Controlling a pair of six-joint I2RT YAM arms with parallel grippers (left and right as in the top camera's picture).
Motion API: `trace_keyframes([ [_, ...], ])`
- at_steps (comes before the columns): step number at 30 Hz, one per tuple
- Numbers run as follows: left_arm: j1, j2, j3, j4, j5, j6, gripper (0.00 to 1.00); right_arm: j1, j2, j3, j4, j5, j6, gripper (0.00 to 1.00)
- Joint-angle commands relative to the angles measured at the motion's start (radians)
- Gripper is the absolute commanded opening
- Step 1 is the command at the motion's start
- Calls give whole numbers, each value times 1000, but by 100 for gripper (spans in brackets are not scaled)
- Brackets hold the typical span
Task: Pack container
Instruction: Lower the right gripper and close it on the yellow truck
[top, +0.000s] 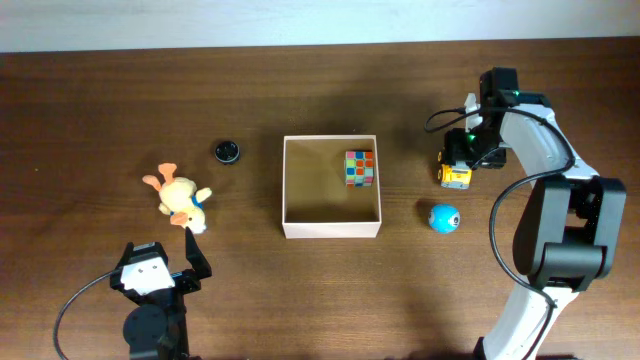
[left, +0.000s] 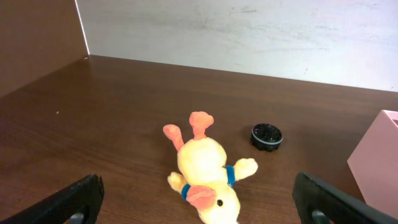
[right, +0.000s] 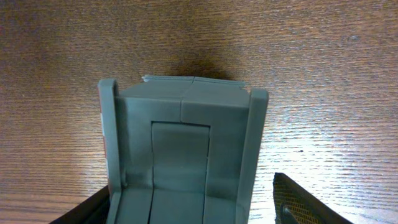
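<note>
The container (top: 331, 228), a square shallow box with white walls and a tan inside, stands mid-table and holds a colourful puzzle cube (top: 359, 167) in its far right corner. Its wall shows at the right edge of the left wrist view (left: 377, 157). My right gripper (top: 457, 166) is open, its fingers straddling a yellow toy truck (top: 455, 177) right of the box. The right wrist view shows the truck's grey bed (right: 183, 149) between the fingers. My left gripper (top: 160, 262) is open and empty near the front left edge, just short of a yellow plush duck (top: 180, 198), which also shows in the left wrist view (left: 205, 165).
A small black round cap (top: 227, 151) lies left of the box and shows in the left wrist view (left: 267, 135). A blue ball (top: 444, 217) lies right of the box's front corner, near the truck. A pale wall runs along the table's far edge.
</note>
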Motion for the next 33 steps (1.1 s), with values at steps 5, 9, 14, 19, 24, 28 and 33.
trace_keyframes([
  [5,-4,-3,-7,5,11,16,99,5,-8,10,-11,12,-8,66],
  [9,-4,-3,-7,5,11,16,99,5,-8,29,-13,12,-8,66],
  [14,-4,-3,-7,5,11,16,99,5,-8,59,-27,12,-8,66],
  [19,-4,-3,-7,5,11,16,99,5,-8,85,-45,11,-8,66],
  [24,-4,-3,-7,5,11,16,99,7,-8,87,-55,4,-8,65],
  [28,-4,-3,-7,5,11,16,99,21,-8,87,-57,4,-8,62],
  [33,-4,-3,-7,5,11,16,99,51,-8,87,-50,5,-16,63],
])
